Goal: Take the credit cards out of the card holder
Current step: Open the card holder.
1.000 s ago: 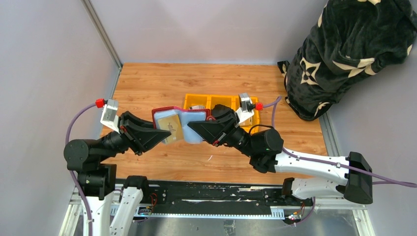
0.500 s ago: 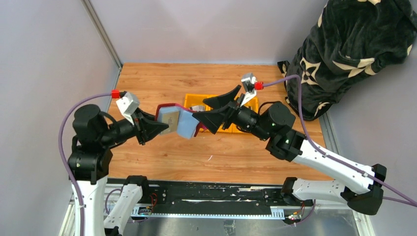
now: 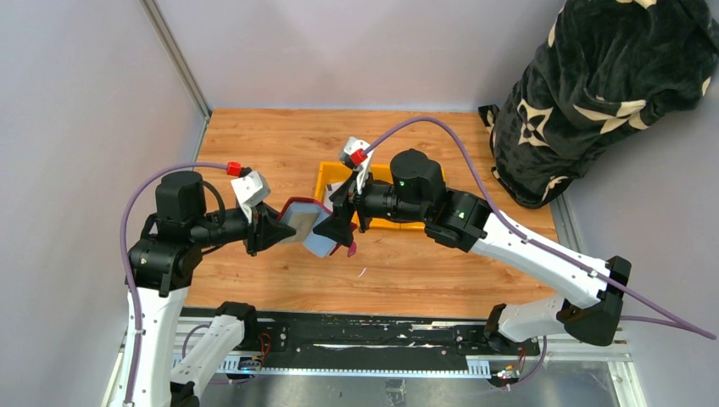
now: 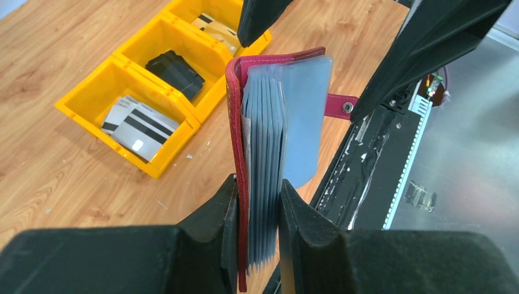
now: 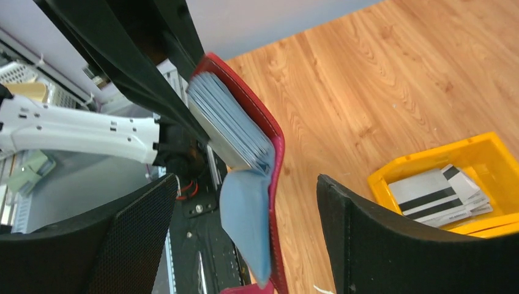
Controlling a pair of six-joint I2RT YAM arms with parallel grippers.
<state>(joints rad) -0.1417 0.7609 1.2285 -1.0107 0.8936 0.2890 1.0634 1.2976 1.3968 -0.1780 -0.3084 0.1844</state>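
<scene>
"Two tools meet in mid-air. What do the wrist views add?"
"Left tool (image 4: pixel 257 196) is clamped on the red card holder (image 4: pixel 234 122) above the counter (image 4: pixel 61 184). Right tool (image 5: pixel 248 184), gripping it a second ago, now gapes around it."
"And the yellow bin (image 4: pixel 119 82)?"
"Striped credit cards (image 4: pixel 138 125), a black item (image 4: pixel 174 70), then more cards."

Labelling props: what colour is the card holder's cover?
Dark red; the card holder shows best in left wrist view.

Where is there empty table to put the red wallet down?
Bare table lies between the yellow bin and the back wall, and in front of the bin by the near edge. Crowded: the middle, where the left gripper holds the card holder and the right gripper straddles it.
</scene>
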